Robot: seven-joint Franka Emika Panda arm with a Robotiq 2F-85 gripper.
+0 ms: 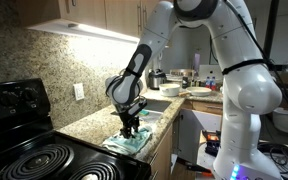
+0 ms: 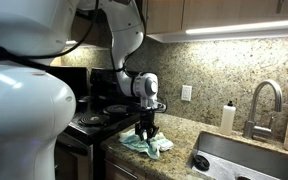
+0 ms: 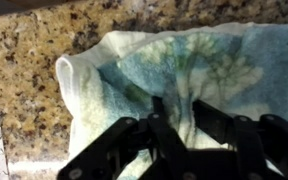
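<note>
In the wrist view the gripper [image 3: 179,108] is down on a floral dish towel [image 3: 184,60]. Its fingers stand slightly apart with cloth between them; I cannot tell whether they pinch it. The step in hand looks like taking hold of the towel. The next move calls for a firm close on a fold. The towel lies rumpled on the granite countertop [image 3: 24,90]. Its long axis runs across that view, rounded end to the left, between stove [image 1: 34,160] and sink [image 2: 239,160].
</note>
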